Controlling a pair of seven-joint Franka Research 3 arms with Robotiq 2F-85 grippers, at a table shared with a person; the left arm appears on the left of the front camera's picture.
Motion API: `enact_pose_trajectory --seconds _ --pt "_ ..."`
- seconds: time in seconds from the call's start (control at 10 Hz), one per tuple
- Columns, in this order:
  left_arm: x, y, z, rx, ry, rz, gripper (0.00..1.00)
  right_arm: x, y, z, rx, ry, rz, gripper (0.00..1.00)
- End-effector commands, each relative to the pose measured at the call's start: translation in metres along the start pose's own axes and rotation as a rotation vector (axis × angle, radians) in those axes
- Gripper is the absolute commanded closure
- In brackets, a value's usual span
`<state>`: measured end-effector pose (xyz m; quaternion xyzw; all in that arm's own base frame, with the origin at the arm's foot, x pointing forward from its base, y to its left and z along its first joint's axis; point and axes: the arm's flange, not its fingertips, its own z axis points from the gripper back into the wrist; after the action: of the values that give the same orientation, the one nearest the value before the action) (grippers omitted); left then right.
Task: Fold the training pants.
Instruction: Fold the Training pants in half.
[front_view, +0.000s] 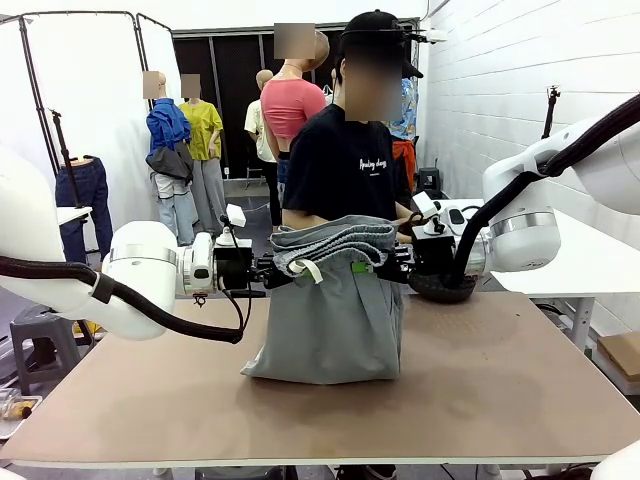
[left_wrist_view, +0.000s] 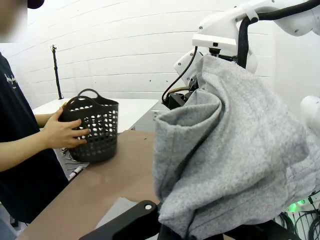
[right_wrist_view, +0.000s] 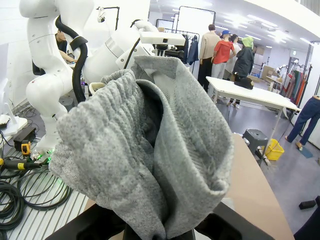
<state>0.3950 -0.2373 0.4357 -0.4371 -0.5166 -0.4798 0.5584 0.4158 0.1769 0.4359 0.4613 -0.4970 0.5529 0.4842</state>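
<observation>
Both grippers, left (front_view: 262, 268) and right (front_view: 398, 264), are clamped on the waistband of the light grey soft-fabric training pants (front_view: 330, 320), which hang above the brown table (front_view: 500, 390), hem touching it. The left wrist view adds a person's hand (left_wrist_view: 62, 131) on a black perforated plastic basket (left_wrist_view: 95, 127).

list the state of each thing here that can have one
training pants: held up off the table at the waistband end, lower part resting on the table
left hand: shut on the training pants
right hand: shut on the training pants
black basket: upright on the table, person's hand on it
</observation>
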Motion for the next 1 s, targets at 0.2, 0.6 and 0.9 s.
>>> enact_pose_trajectory --seconds 0.2,0.6,0.9 --pt "0.000 0.000 0.000 0.000 0.000 0.000 1.00 0.000 0.000 0.000 0.000 0.000 0.000 1.00" --pt "0.026 0.027 -0.010 -0.031 0.010 0.018 1.00 0.026 -0.030 0.000 0.053 -0.012 -0.004 1.00" --pt "0.062 0.065 -0.015 -0.009 -0.014 0.045 1.00 0.057 -0.069 0.004 0.104 -0.004 -0.025 1.00"
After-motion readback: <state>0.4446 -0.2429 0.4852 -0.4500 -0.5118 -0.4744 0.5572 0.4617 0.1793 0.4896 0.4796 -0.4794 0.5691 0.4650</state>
